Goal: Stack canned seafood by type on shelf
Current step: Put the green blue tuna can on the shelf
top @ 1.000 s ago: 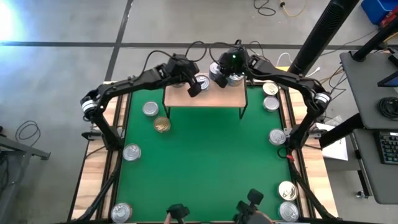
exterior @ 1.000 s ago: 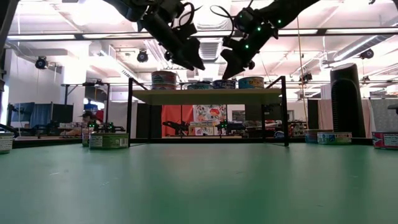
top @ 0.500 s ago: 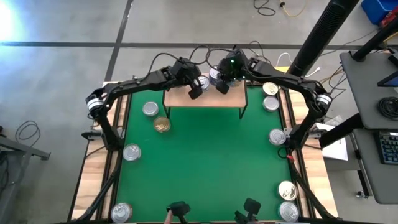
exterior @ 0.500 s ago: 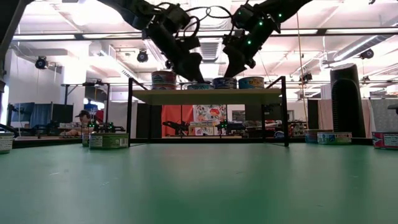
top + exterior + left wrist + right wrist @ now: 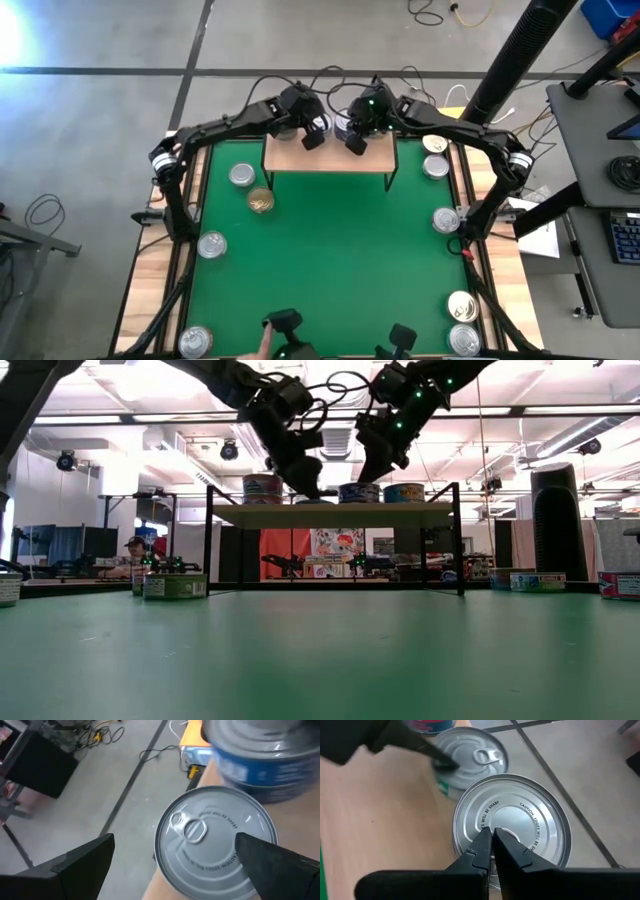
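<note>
High view: the shelf (image 5: 330, 155) stands at the far edge of the green table (image 5: 330, 260), and both arms reach in over its far side. The left gripper (image 5: 308, 132) hangs over the shelf's far edge toward the left end, and the right gripper (image 5: 353, 138) sits just beside it nearer the middle; the arms hide most of the tins on the board. Loose tins lie on the table: a silver tin (image 5: 241, 176) and a gold-topped tin (image 5: 261, 201) near the shelf's left leg, others along the left and right edges and in both near corners.

Low view: a row of tins stands on the shelf (image 5: 335, 514), among them a blue-sided tin (image 5: 262, 487). Both grippers point down onto the row from above, the left gripper (image 5: 305, 485) low over the tins and the right gripper (image 5: 370, 468) slightly higher.

Left wrist view: the left fingers (image 5: 75, 865) stand wide apart on either side of a silver pull-tab tin (image 5: 215, 842) at the shelf's edge, holding nothing. A blurred blue tin (image 5: 265, 757) sits just beyond it.

Right wrist view: the right fingertips (image 5: 492, 842) are pressed together, empty, over the top of a silver tin (image 5: 512, 827). The pull-tab tin (image 5: 470, 757) stands just behind, where the left finger's dark tip comes in beside it.
</note>
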Robot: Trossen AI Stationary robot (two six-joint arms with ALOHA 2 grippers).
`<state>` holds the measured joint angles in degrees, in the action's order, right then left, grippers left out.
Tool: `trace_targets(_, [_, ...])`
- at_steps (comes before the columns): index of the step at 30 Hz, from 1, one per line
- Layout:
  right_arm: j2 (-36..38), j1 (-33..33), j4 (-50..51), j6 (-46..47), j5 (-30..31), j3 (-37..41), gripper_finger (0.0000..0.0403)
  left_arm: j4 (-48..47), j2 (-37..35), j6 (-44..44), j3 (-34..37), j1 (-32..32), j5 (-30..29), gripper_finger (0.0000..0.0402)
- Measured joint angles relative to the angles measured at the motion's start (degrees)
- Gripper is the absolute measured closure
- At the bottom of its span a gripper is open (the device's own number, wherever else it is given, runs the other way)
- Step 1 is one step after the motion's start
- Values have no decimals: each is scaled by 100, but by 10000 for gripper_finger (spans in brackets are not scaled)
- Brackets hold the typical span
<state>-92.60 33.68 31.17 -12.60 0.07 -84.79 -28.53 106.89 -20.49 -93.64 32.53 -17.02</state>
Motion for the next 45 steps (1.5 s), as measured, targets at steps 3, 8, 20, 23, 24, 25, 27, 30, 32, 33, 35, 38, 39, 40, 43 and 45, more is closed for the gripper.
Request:
trace_targets(3, [2,-36,17,-11,-4,0,390,-62,0,31,-18,87,0,2])
trace_targets(8, [31,-60,40,-91,-13,7,390,-122,0,127,-14,110,-9,2])
trace_targets(20, [55,-58,42,-153,-17,11,390,-385,-11,284,-16,-84,62,2])
trace_targets(23, [55,-58,8,-153,-15,11,390,-429,-13,284,-28,-102,78,2])
trace_targets(24, [55,-58,4,-153,-13,11,390,-441,-13,284,-35,-102,87,2])
trace_targets(25, [55,-58,1,-153,-8,11,390,-446,-13,284,-37,-102,89,2])
trace_targets(27, [55,-58,1,-183,117,11,390,-473,-17,284,-53,-102,90,2])
trace_targets(30, [57,-58,3,-293,608,11,390,-533,-46,280,-53,-103,103,2])
trace_targets(32, [55,-30,3,-299,743,15,390,-539,-66,282,-49,-105,90,2])
trace_targets(33, [55,-13,-8,-302,742,15,390,-541,-72,282,-46,-105,88,2])
trace_targets(35, [53,-3,-34,-300,747,15,390,-535,-101,282,-40,-105,84,2])
trace_targets(38, [16,-3,-142,-297,766,16,390,-514,-173,358,-24,-128,61,2])
trace_targets(39, [-5,-3,-207,-297,764,17,390,-512,-209,409,-17,-147,61,2])
trace_targets(40, [-28,-4,-269,-296,758,17,390,-512,-244,452,-16,-173,61,2])
trace_targets(43, [-92,-5,-378,-283,623,17,390,-469,-403,504,-16,-267,60,2])
trace_targets(45, [-130,-1,-400,-228,478,11,390,-444,-492,515,-16,-334,55,2])
